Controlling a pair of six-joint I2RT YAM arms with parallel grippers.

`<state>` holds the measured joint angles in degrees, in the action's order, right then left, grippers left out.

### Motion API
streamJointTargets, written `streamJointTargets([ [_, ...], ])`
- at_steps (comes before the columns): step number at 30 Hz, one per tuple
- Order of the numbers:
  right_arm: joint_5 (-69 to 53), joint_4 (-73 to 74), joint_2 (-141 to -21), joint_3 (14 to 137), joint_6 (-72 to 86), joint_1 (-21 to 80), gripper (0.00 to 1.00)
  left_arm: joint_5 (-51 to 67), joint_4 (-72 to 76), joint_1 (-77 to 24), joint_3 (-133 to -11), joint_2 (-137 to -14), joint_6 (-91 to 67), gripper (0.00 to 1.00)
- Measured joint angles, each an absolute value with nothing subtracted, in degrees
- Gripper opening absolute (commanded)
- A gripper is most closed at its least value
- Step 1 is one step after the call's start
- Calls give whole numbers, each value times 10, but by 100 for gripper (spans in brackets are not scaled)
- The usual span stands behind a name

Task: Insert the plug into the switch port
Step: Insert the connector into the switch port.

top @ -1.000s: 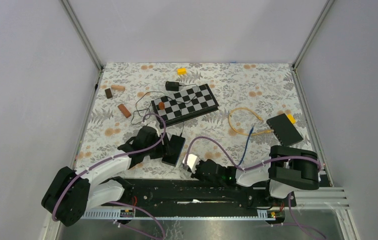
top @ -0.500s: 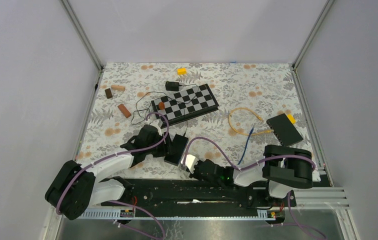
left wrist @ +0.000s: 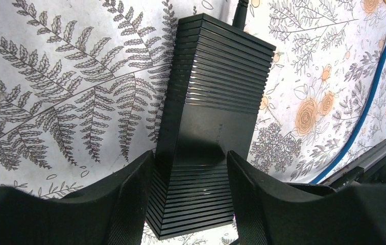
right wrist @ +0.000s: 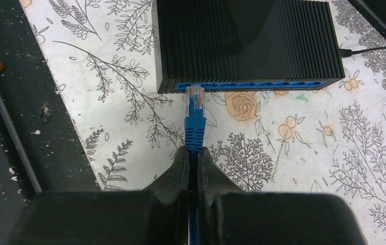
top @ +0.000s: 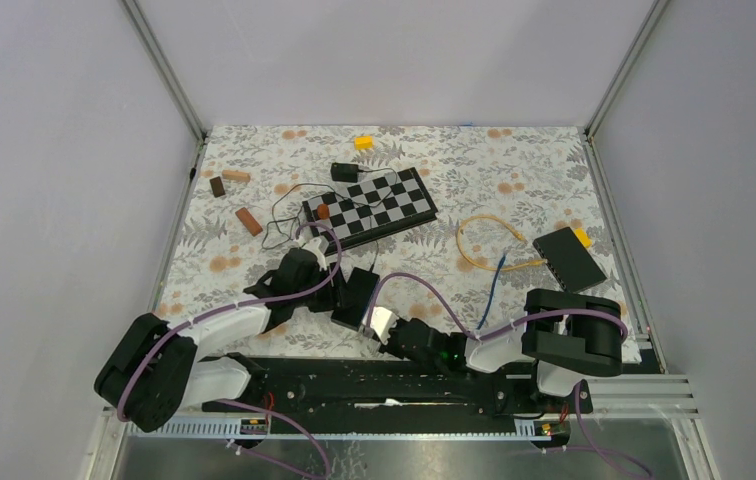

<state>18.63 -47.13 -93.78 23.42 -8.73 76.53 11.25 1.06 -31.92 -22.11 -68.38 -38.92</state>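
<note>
The black ribbed switch (top: 356,297) lies on the floral cloth near the front edge. My left gripper (top: 326,292) is part open around it; in the left wrist view the fingers (left wrist: 135,189) are on both sides of the switch (left wrist: 211,117). My right gripper (top: 386,325) is shut on the blue cable just behind its plug. In the right wrist view the gripper (right wrist: 194,149) holds the plug (right wrist: 195,109) pointing at the switch's blue port row (right wrist: 252,86). The plug's clear tip sits just outside the leftmost port.
A checkerboard (top: 370,207), a black adapter (top: 344,172) with thin wire, wooden blocks (top: 247,221) and a yellow block (top: 363,142) lie farther back. A yellow cable (top: 484,240) and a black box (top: 568,258) lie at right. The black rail (right wrist: 7,127) borders the cloth at the near edge.
My left gripper has turned and shifted the switch a little to the right, towards the right gripper. The right gripper has edged left with the plug.
</note>
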Motion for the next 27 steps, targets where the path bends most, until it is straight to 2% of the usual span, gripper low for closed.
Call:
streamJointTargets([
  [27, 182, -466, -941, 243, -99, 754, 0, 116, 45, -318, -222, -706, -384, 52],
])
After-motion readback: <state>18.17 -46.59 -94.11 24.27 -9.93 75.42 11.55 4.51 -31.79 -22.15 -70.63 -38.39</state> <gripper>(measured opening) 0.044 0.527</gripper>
